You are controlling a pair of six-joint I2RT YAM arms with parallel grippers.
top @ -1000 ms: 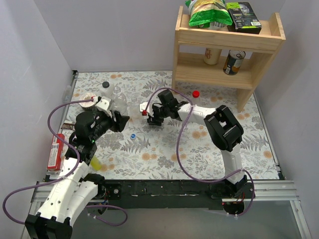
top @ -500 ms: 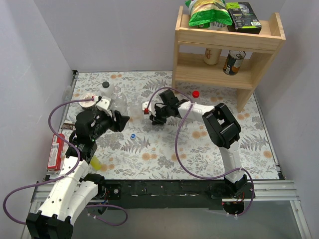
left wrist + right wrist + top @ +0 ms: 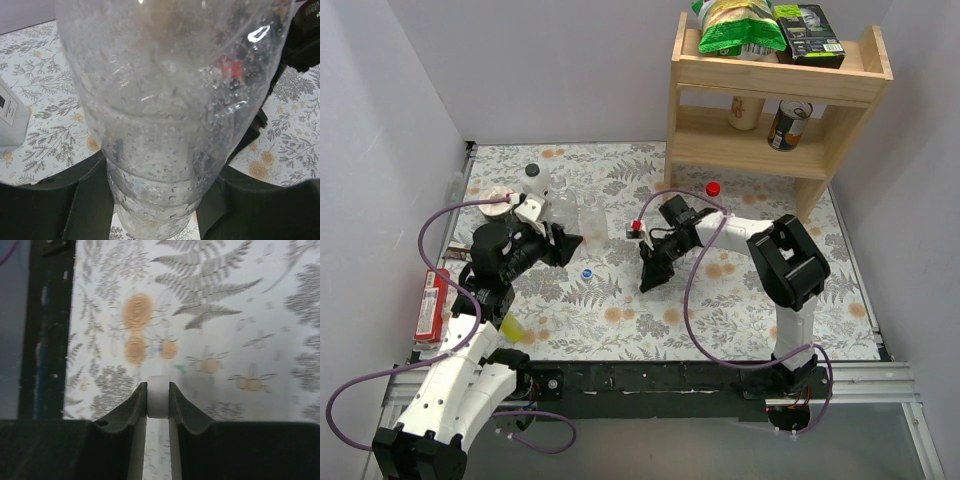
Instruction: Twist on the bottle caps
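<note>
My left gripper (image 3: 568,240) is shut around the lower body of a clear bottle (image 3: 590,216), which stands upright with no cap. In the left wrist view this bottle (image 3: 165,100) fills the frame between the dark fingers (image 3: 87,200). A second clear bottle (image 3: 557,196) stands behind it. My right gripper (image 3: 649,279) hangs over the mat right of the bottles, shut on a small pale round cap (image 3: 158,402) held edge-on between the fingertips. A blue cap (image 3: 586,272) lies on the mat near the left gripper. A red-capped bottle stands by the shelf foot.
A wooden shelf (image 3: 775,110) with cans and packets stands at the back right. A black-topped white bottle (image 3: 532,174) and a round dish (image 3: 498,198) are at the back left. A yellow bottle (image 3: 510,327) lies at the near left. A red packet (image 3: 432,305) lies along the left edge.
My right gripper has drawn back from the held bottle's mouth, moving right and toward the near edge. The left gripper and its bottle have stayed put.
</note>
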